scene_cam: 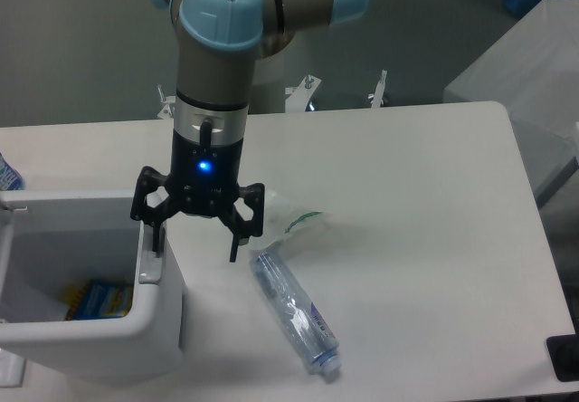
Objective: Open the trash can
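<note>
Because the trash can (pixel 86 280) stands at the tabletop's near left corner with its inside exposed, the lid already appears raised or swung back, and the task looks close to done; a yellow-and-blue packet (pixel 98 299) lies at the bottom of the trash can. Directly over the trash can's right wall hangs the gripper (pixel 197 243), pointing down at a slant, its jaws spread wide and holding nothing; one finger reaches down to the small grey tab (pixel 151 267) on that wall and seems to touch it, which suits a push on the release, while the other finger hangs free just to the right of the trash can. Right of the trash can, on the tabletop (pixel 407 203), lie a crumpled clear wrapper (pixel 291 222) and a clear plastic bottle (pixel 294 309) on its side, cap end toward the front edge. Its label shows bluish print too blurred to read; no other writing is legible.
</note>
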